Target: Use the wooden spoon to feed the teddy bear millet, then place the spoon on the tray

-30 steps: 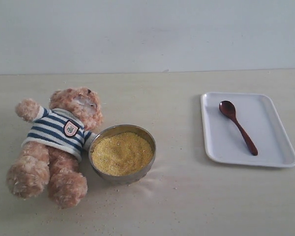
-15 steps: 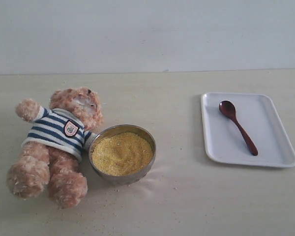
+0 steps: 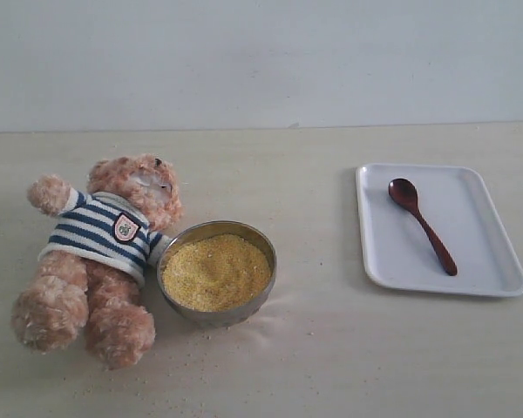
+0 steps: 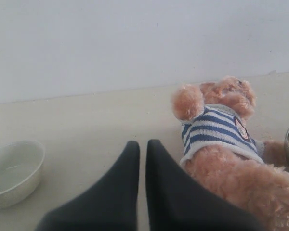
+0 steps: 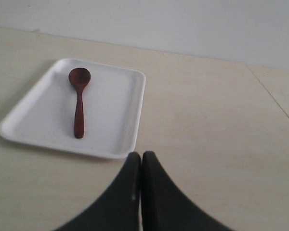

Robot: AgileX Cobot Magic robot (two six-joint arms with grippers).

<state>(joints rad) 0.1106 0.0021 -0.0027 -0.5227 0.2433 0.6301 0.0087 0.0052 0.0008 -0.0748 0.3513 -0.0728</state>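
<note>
Fluffy light-brown teddy bear in a navy-and-white striped shirt (image 3: 100, 252) lies on its back at the left of the pale beige table (image 3: 331, 357), head toward the far side, legs toward the near edge. One arm sticks out to the far left. Small crest badge on the shirt.

Round shiny metal bowl (image 3: 216, 319) sits just right of the bear, touching its side. It is heaped with fine yellow millet (image 3: 216, 272). A few loose yellow grains (image 3: 200, 355) are scattered on the table on the near side of the bowl.

Flat white rectangular plastic tray with rounded corners (image 3: 488, 248) sits at the right, well apart from the bowl. Slim dark reddish-brown wooden spoon (image 3: 423, 225) lies flat inside the tray, its oval end toward the far left and its handle running to the near right. Nothing touches the spoon.

Neither arm shows in the exterior view. Left gripper (image 4: 142, 143), black fingers, is closed with only a thin slit between the tips. It grips nothing and hangs above the table just beside the bear. Right gripper (image 5: 141, 155), black fingers pressed together, is empty, above bare table near the tray's edge and apart from the spoon.

Left wrist camera also shows a shallow white bowl (image 4: 12, 171) on the table, on the other side of the fingers from the bear. Plain pale wall (image 3: 261, 61) behind the table.
</note>
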